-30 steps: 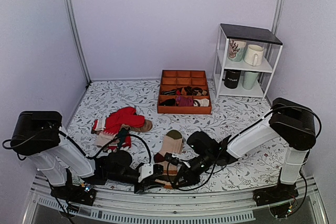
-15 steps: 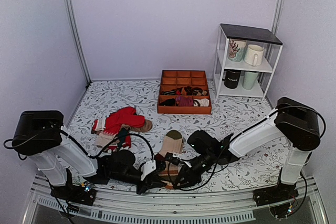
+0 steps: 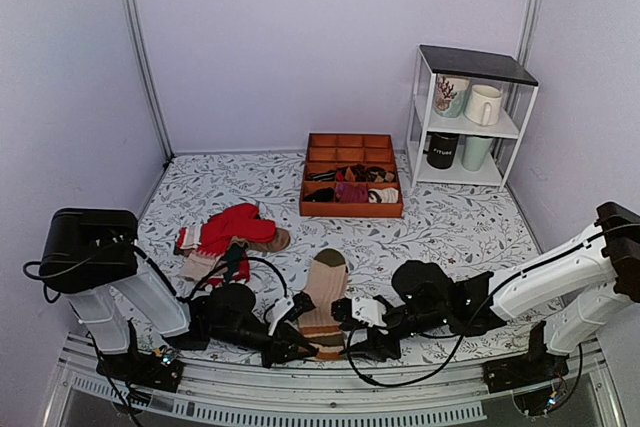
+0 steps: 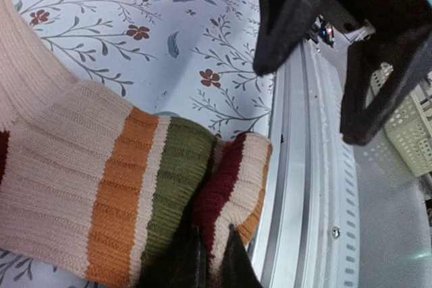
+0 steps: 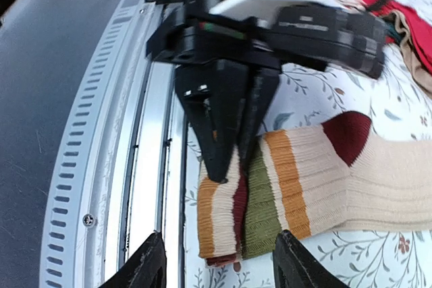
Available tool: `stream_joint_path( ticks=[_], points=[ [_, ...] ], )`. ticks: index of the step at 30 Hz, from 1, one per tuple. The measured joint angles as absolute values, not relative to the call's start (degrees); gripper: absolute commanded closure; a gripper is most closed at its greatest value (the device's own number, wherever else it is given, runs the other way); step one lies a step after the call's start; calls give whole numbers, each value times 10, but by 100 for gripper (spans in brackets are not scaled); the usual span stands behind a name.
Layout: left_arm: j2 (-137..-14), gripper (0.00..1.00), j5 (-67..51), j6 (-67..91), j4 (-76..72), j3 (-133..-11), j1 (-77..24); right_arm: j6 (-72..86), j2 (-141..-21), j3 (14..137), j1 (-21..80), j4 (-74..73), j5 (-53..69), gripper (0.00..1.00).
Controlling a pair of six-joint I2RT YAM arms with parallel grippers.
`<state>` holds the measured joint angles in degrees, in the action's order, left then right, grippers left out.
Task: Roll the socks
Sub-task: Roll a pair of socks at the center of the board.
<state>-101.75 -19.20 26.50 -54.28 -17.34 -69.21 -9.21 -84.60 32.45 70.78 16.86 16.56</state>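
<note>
Nipping the folded cuff end of the socks [image 5: 304, 173] at the near edge of the table [image 3: 450, 237] with left gripper [image 4: 209, 264] clamped tight, right gripper [image 5: 219, 264] parted and empty nearby; liable to lose the fold through so shallow a nip.

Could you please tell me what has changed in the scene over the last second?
The right gripper opened, released the socks and moved up. The left gripper closed on the folded striped end and now pinches it. The red socks, the orange tray and the mug shelf stayed where they were.
</note>
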Motion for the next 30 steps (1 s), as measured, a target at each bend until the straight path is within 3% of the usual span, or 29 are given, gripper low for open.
stream_joint_path(
  ticks=[15, 25, 28, 30],
  points=[
    [-1029, 100, -238, 307, -580, -155, -669, -166, -949, 360, 763, 185, 68, 48],
    [-1033, 100, -247, 307, -584, -156, -665, -157, -980, 379, 765, 182, 77, 78],
    [-1032, 83, -249, 305, -581, -158, -664, -138, -988, 381, 765, 181, 88, 83],
    [-1026, 82, -248, 300, -569, -159, -663, -119, -988, 382, 765, 181, 96, 84]
  ],
)
